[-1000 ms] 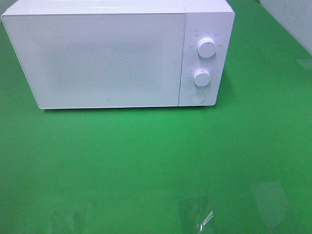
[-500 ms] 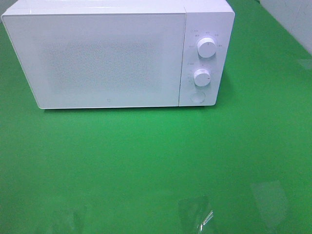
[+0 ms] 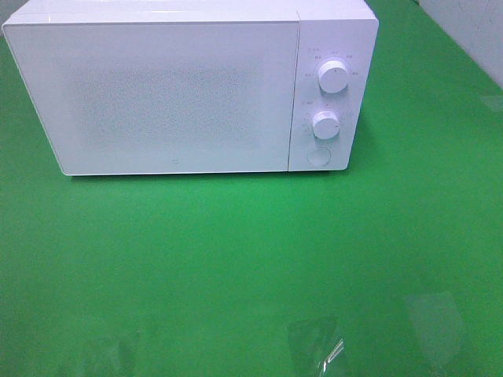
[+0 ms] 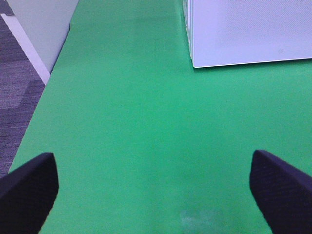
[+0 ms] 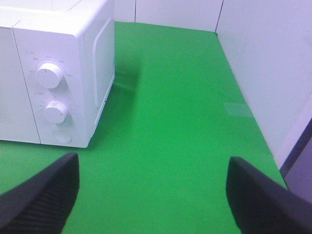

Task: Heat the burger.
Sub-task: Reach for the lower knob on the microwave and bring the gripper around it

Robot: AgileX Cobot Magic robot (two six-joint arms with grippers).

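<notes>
Only my right claw has moved in the last second. The white microwave (image 3: 189, 86) sits in the upper left of the high view, just as it did before, and its door (image 3: 157, 94) is shut flat.

My left claw (image 4: 155, 187) is wide open and holds nothing. Only the green table (image 3: 236, 259) shows between its tips. My right claw (image 5: 153, 192) is open and empty too. It looks toward the upper knob (image 5: 48, 74), the lower knob (image 5: 56, 112) and the button (image 5: 62, 135).

I cannot see the burger anywhere. The door's white front hides the inside, so I cannot tell if it is in there.

I think the task is moving on right now. If the burger is inside, turning a knob is likely my next job.
</notes>
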